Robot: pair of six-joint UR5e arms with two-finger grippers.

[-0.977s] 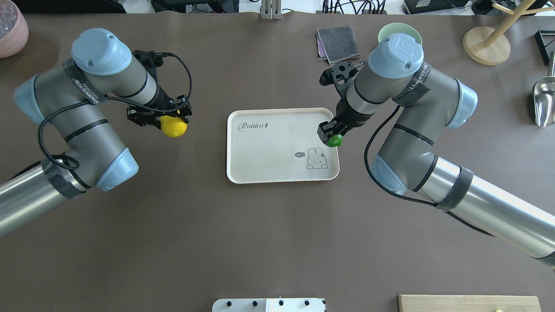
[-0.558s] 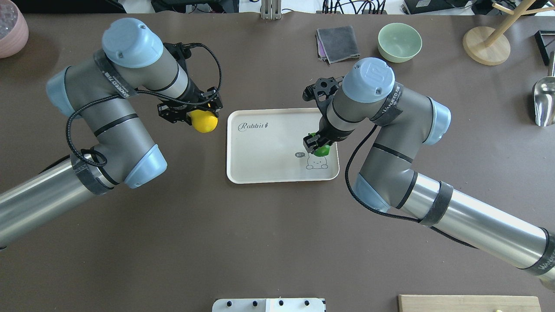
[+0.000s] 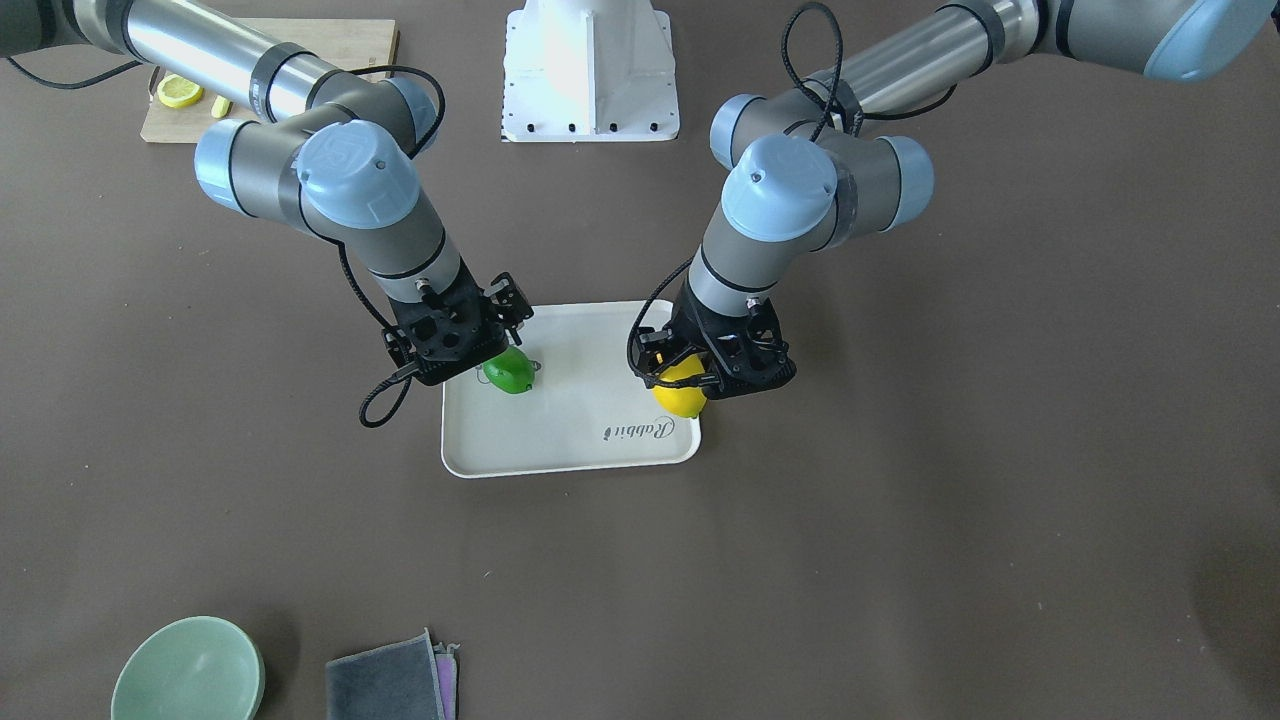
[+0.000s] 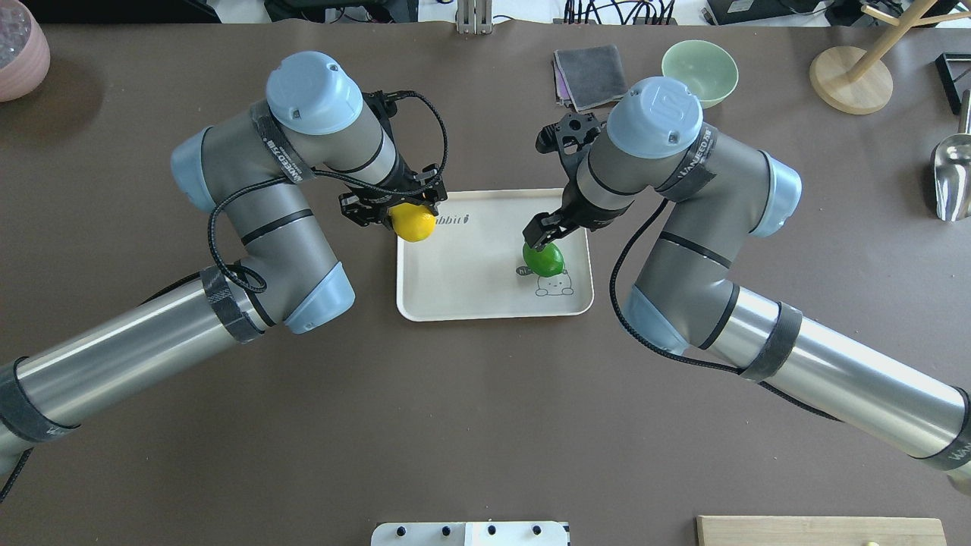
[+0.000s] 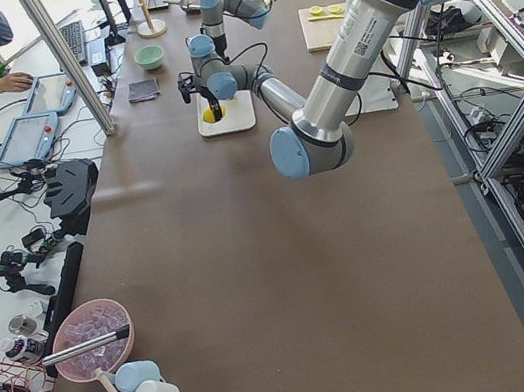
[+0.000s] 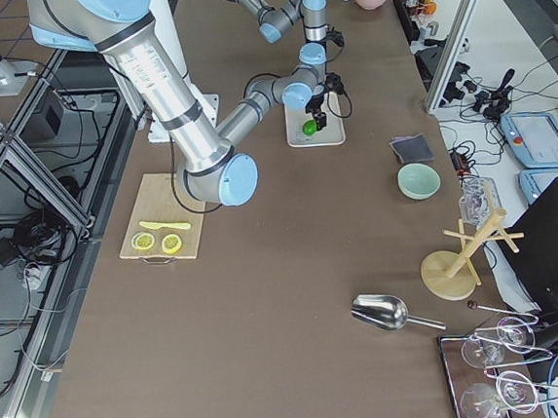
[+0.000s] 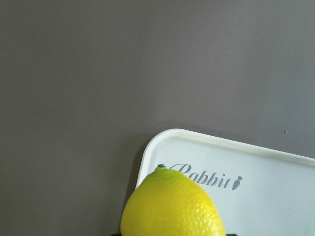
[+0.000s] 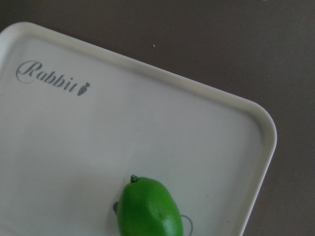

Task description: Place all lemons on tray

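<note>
The off-white tray (image 4: 470, 292) lies at the table's centre. The green lemon (image 4: 544, 260) lies on it over the rabbit drawing; it also shows in the right wrist view (image 8: 149, 209) and the front view (image 3: 510, 372). My right gripper (image 4: 537, 232) hangs just above and behind the green lemon, open, with no finger on it. My left gripper (image 4: 406, 215) is shut on the yellow lemon (image 4: 413, 224) and holds it over the tray's far-left corner by the "Rabbit" script (image 7: 206, 178). The yellow lemon fills the bottom of the left wrist view (image 7: 172, 206).
A green bowl (image 4: 699, 72) and a grey cloth (image 4: 592, 76) lie behind the tray. A wooden stand (image 4: 850, 76) and a metal scoop (image 4: 952, 178) are far right, a pink bowl (image 4: 19, 49) far left. A cutting board (image 3: 270, 50) holds lemon slices (image 3: 180, 92).
My left arm carried the yellow lemon right, to the tray's corner. My right arm moved the green lemon inward over the tray, let it go and drew back a little.
</note>
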